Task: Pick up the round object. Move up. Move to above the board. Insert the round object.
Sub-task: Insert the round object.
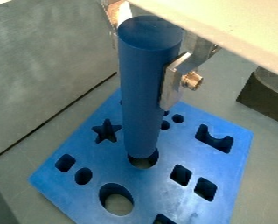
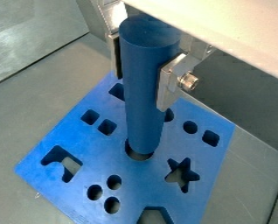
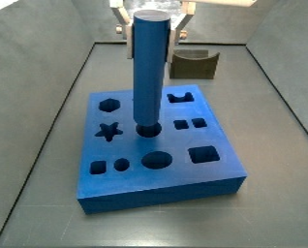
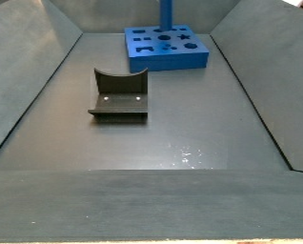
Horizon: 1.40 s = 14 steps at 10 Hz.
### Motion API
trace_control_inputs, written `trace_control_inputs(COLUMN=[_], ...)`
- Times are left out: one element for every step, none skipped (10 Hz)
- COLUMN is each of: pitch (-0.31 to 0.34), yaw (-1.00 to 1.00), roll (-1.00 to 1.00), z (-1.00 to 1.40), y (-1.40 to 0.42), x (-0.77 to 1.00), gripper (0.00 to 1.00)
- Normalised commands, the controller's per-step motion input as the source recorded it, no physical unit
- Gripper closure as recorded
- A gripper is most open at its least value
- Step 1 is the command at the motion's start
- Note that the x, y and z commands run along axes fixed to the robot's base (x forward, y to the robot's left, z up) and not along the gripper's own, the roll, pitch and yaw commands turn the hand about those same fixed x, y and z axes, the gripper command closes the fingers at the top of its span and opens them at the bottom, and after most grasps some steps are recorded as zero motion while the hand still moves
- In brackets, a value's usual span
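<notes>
The fingers (image 1: 167, 83) are closed on the upper part of the round object (image 1: 142, 92), one silver plate pressed flat against its side in both wrist views; the opposite plate is mostly hidden behind the peg. The gripper (image 3: 153, 21) sits high above the board (image 3: 215, 167), near the top of a side view, with the peg hanging straight down from it.

The peg's long axis runs vertically, in line with the fingers' approach, and its lower end hovers just above a round hole near the middle of the board. In both wrist views the peg's foot appears to be still above that hole, with a wide part of the dark opening showing beside it, so it has not entered yet.

What the coming move seems to turn on is this alignment: peg upright, hole directly beneath, so a straight downward push should seat it.

On the grey surface (image 4: 180, 133), well apart from the board, stands the fixture (image 4: 118, 95).
</notes>
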Motion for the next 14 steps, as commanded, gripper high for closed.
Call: trace_control_inputs(pitch=[-0.249,-0.551,0.000,0.031,0.060,0.111,0.000,0.180,0.263,0.134,0.000,0.177,0.317,0.000], yaw=[0.00,0.00,0.00,0.00,-0.02,-0.05,0.00,0.00,0.00,0.00,0.00,-0.03,-0.05,0.00], roll=[0.00,-0.27,0.02,0.23,0.07,0.05,0.00,0.28,0.31,0.00,0.00,0.23,0.13,0.01], z=[-0.52,-0.55,-0.05,-0.10,0.00,0.00,0.00,0.08,0.09,0.01,0.00,-0.17,0.00,0.00], y=[-0.02,0.00,0.00,0.07,0.05,0.00,0.00,0.08,0.15,0.00,-0.01,-0.02,0.00,0.00], x=[0.00,-0.02,0.00,-0.09,-0.03,0.00,-0.02,-0.06,-0.05,0.04,0.06,0.29,0.24,0.00], gripper=[1.00,1.00,1.00,1.00,1.00,1.00,1.00,1.00,1.00,1.00,1.00,1.00,1.00,1.00])
